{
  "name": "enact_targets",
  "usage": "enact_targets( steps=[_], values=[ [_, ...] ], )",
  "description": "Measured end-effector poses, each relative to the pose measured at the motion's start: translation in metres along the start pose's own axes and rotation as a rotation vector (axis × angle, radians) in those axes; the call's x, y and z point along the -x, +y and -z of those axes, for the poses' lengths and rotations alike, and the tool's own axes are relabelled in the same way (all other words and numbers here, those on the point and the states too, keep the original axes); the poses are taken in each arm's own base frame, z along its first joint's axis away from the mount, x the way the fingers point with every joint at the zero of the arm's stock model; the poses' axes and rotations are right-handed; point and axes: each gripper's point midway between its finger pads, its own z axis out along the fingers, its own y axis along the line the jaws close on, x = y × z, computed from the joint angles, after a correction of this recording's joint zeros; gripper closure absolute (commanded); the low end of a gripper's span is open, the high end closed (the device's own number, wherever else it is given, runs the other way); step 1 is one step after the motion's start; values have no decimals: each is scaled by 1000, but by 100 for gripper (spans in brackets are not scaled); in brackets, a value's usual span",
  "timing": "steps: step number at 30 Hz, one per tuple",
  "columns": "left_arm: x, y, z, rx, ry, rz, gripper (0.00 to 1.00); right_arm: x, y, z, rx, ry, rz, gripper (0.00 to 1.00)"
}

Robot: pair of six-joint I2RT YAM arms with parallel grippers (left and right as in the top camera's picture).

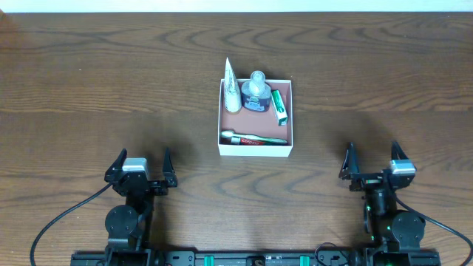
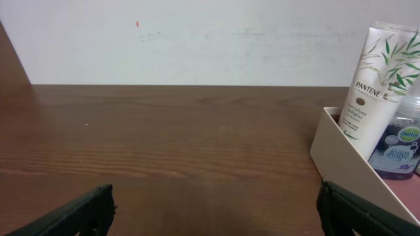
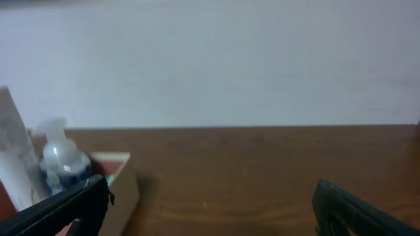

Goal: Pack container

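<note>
The white square container sits mid-table with a brownish-pink floor. Inside stand a white Pantene tube and a blue pump bottle; a green-and-white tube lies at its right wall and a toothbrush with a red toothpaste along the front wall. My left gripper rests open near the front left, well apart from the box. My right gripper is moving, open, at the front right. The left wrist view shows the container's wall, the Pantene tube and the bottle; the right wrist view shows the container's corner and the bottle.
Dark wooden table all round the box. Arm bases and cables run along the front edge. A pale wall stands behind the table's far edge.
</note>
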Motion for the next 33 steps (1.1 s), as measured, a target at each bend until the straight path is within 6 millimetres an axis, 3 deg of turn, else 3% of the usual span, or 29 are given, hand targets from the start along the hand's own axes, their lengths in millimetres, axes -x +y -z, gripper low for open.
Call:
enact_targets(
  steps=[7, 33],
  values=[
    [0, 0, 0, 0, 0, 0, 2, -33, -1, 2, 2, 131, 64, 1],
    [0, 0, 0, 0, 0, 0, 2, -33, -1, 2, 4, 130, 88, 1]
  ],
)
